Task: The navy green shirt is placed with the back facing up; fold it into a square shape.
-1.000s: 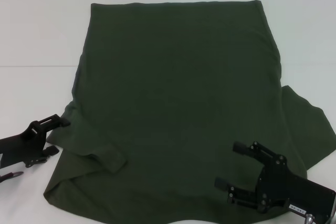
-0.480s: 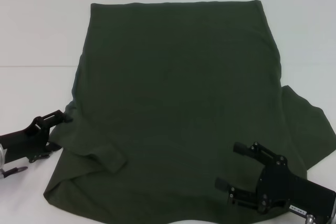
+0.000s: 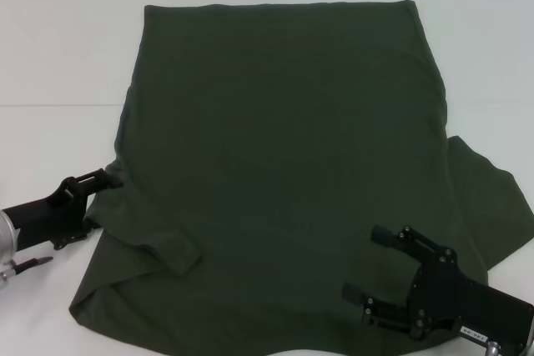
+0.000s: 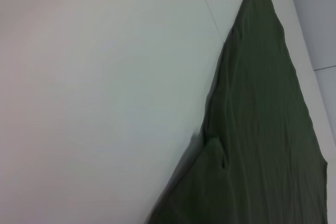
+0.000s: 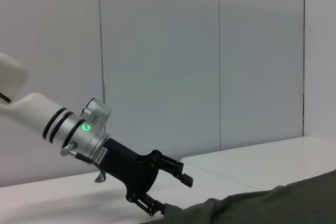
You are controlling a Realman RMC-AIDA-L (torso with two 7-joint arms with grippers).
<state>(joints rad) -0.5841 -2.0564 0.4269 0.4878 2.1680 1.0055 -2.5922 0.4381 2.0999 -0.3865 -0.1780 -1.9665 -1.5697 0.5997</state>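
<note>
While the dark olive green shirt [image 3: 284,164] lies mostly flat, back up, on the white tabletop [image 3: 58,56], folding looks barely begun: the spread left hand [image 3: 98,193] reaches its near-left sleeve; the spread right hand [image 3: 365,264] hovers near-right.

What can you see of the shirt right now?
The shirt is dark olive, soft-looking knit, lying plain side up on the white table. Its straight hem lies on the far side. One sleeve sticks out flat on the right; the left sleeve is folded inward over the body. The left gripper is at its left edge, jaws open. The right gripper hovers over the near right part, jaws open.
</note>
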